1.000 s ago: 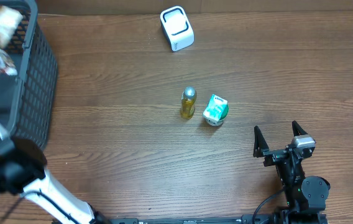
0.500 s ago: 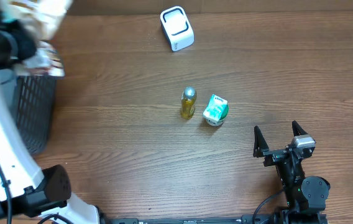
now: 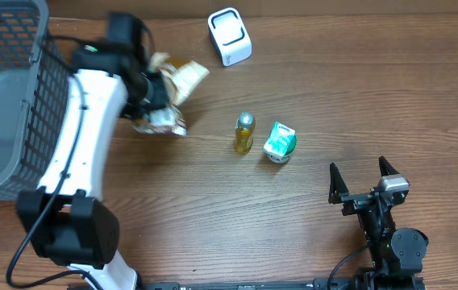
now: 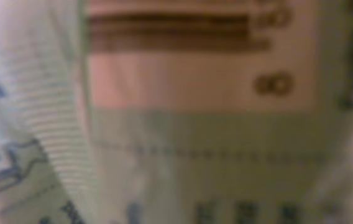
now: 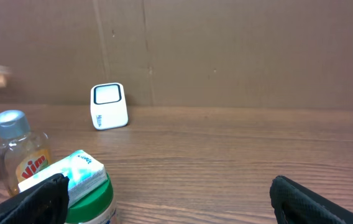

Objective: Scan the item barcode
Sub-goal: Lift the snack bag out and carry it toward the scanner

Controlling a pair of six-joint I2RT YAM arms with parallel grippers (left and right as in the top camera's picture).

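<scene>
From overhead, the scanner [image 3: 229,36] is seen standing at the far edge of the table [image 3: 334,89]. Left of the scanner and slightly nearer the robot, a crinkled snack packet [image 3: 182,79] is pinched in the left gripper [image 3: 152,95], whose jaws are drawn close on the wrapper. Packet and scanner are separated by a strip of bare wood. Farther left of the scanner, a grey plastic basket [image 3: 52,89] is placed at the table's corner. Nearer than the scanner, a small yellow bottle [image 3: 245,133] and a green-and-white tub [image 3: 279,142] are set just beside each other. Well off to the near right of the scanner, the right gripper [image 3: 364,181] is held with its fingers spread wide.

Through the left wrist camera, only blurred print on the snack packet [image 4: 176,124] is shown, filling the frame. The fingers cannot be made out.

Through the right wrist camera, the scanner [image 5: 109,106] is viewed upright, with the bottle [image 5: 20,155] and tub [image 5: 86,183] in front of it to the left. The two dark fingertips [image 5: 36,199] are seen far apart at the bottom corners.
</scene>
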